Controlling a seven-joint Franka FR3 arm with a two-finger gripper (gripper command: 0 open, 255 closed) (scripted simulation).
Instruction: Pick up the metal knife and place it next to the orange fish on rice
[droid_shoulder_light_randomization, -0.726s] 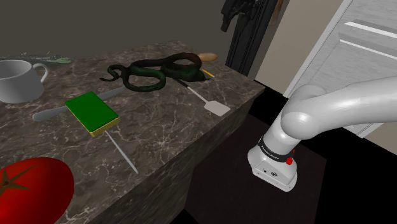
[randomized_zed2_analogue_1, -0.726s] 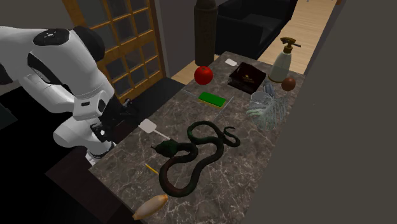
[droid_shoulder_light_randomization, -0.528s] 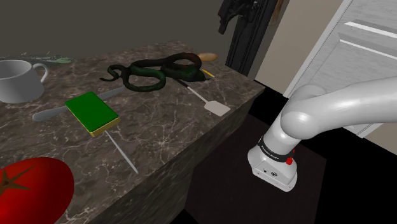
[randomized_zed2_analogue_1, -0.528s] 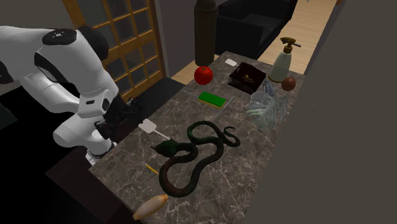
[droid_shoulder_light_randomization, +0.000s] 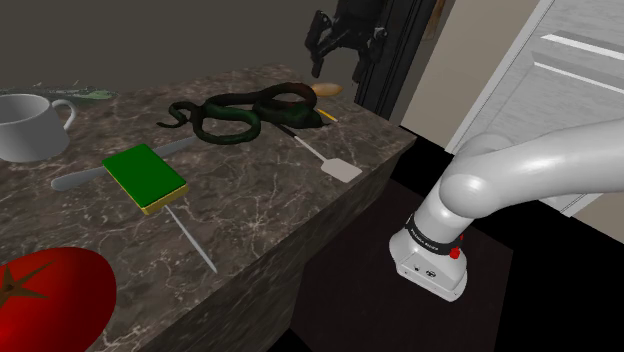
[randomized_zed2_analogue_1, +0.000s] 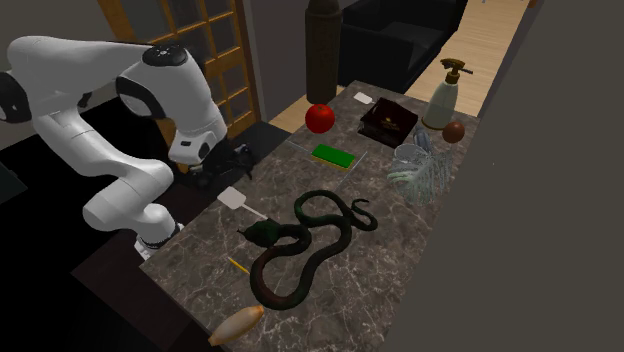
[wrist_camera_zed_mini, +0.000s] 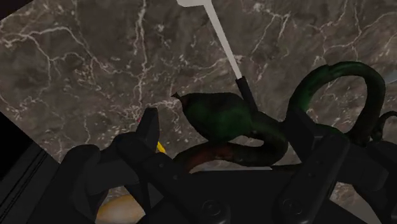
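Note:
The grey metal knife (droid_shoulder_light_randomization: 78, 178) lies flat on the dark marble counter (droid_shoulder_light_randomization: 260, 210), its middle hidden under a green-and-yellow sponge (droid_shoulder_light_randomization: 146, 177). The orange fish on rice (droid_shoulder_light_randomization: 326, 89) sits at the counter's far corner, beyond a coiled green-and-black snake (droid_shoulder_light_randomization: 245, 112); in the second exterior view the fish on rice (randomized_zed2_analogue_1: 237, 323) is at the near end. My black gripper (droid_shoulder_light_randomization: 338, 55) hangs open and empty above that corner, far from the knife. In the wrist view the gripper (wrist_camera_zed_mini: 226, 137) looks down on the snake's head (wrist_camera_zed_mini: 216, 114), with the orange fish on rice (wrist_camera_zed_mini: 121, 207) beside one finger.
A white spatula (droid_shoulder_light_randomization: 328, 160) lies near the counter edge, a thin yellow stick (droid_shoulder_light_randomization: 326, 115) by the snake. A slim silver rod (droid_shoulder_light_randomization: 191, 241), a red tomato (droid_shoulder_light_randomization: 50, 295) and a white cup (droid_shoulder_light_randomization: 28, 125) stand toward the shoulder view's left. A dark box (randomized_zed2_analogue_1: 388, 122) and spray bottle (randomized_zed2_analogue_1: 445, 92) sit farther along.
The arm has swung up and over the counter. The gripper moved toward the shoulder view's left, from in front of the dark door frame to above the snake's end of the counter.

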